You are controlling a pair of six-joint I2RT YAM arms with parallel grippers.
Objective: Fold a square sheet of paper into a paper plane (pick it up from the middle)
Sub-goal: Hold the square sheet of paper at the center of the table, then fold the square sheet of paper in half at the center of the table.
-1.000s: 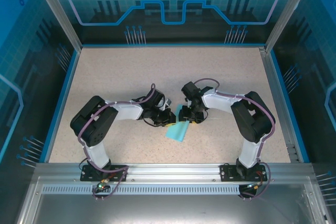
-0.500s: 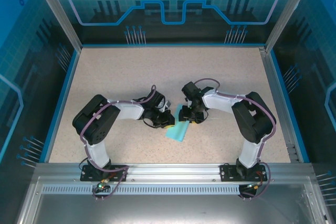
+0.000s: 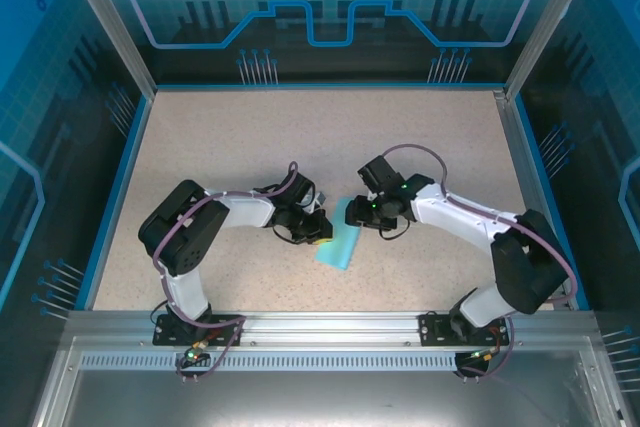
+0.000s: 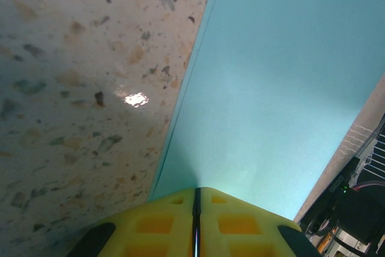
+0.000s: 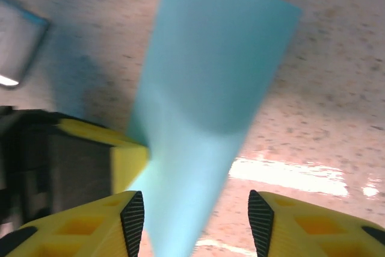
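Note:
The light blue sheet of paper (image 3: 341,246) lies near the table's middle, folded into a long narrow shape. My left gripper (image 3: 320,231) sits at its left edge. In the left wrist view its yellow fingers (image 4: 162,224) are pressed together, shut on the paper (image 4: 271,88) at its near edge. My right gripper (image 3: 351,215) hovers over the paper's far end. In the right wrist view this gripper (image 5: 197,224) is open, and the paper (image 5: 210,88) runs between its fingers without touching the pads. The left gripper's yellow finger (image 5: 128,153) shows beside the paper.
The speckled beige table (image 3: 240,147) is bordered by a blue rim (image 3: 120,187) and aluminium posts. Both arm bases (image 3: 200,327) are bolted to the metal rail at the near edge. The right arm's elbow (image 3: 530,267) reaches out toward the right rim.
The right arm has stretched out, its elbow swinging right and toward the near edge while its gripper stays over the paper's far end. The left gripper has closed a little further on the paper.

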